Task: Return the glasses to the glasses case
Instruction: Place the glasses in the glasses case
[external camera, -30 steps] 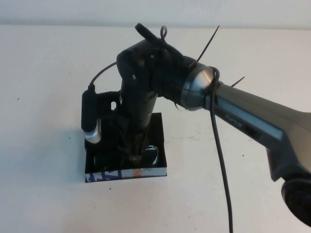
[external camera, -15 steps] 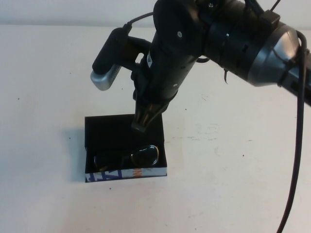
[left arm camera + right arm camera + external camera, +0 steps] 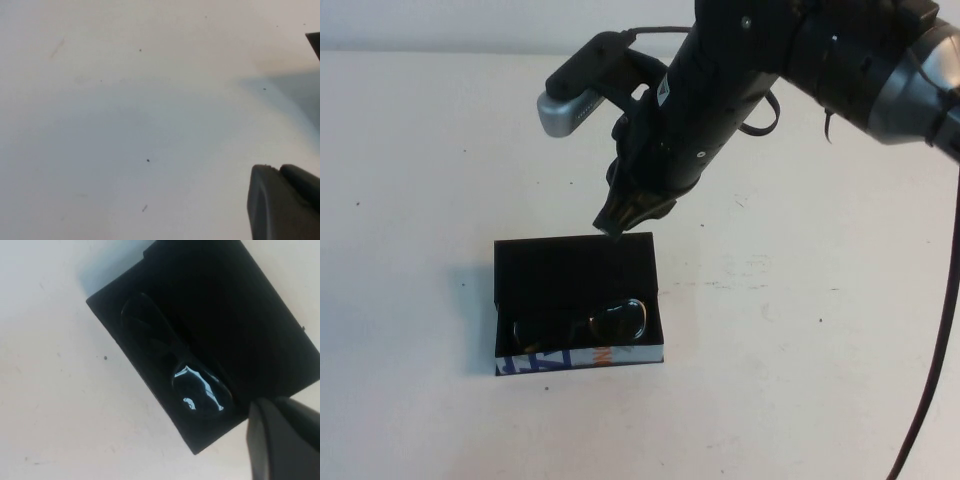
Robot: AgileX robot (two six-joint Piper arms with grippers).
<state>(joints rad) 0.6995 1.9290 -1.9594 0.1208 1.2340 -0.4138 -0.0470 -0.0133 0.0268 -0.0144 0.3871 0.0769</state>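
The black glasses case point(image 3: 550, 272) lies open on the white table, its blue, white and orange front edge point(image 3: 570, 357) facing me. The dark glasses point(image 3: 610, 322) lie inside it along the front, one lens glinting. My right gripper point(image 3: 616, 224) hangs shut and empty just above the case's back edge, clear of the glasses. The right wrist view shows the glasses point(image 3: 175, 360) in the case point(image 3: 250, 305), with the closed right gripper point(image 3: 278, 407) off one corner. My left gripper point(image 3: 280, 169) shows only in the left wrist view, shut and empty over bare table.
The white tabletop point(image 3: 800, 330) surrounds the case on all sides. The right arm and its cable point(image 3: 938, 340) cross the upper right of the high view. A dark corner point(image 3: 315, 44) shows at the edge of the left wrist view.
My right gripper has lifted out of the case and moved up and back, leaving the glasses lying inside. The case has not moved.
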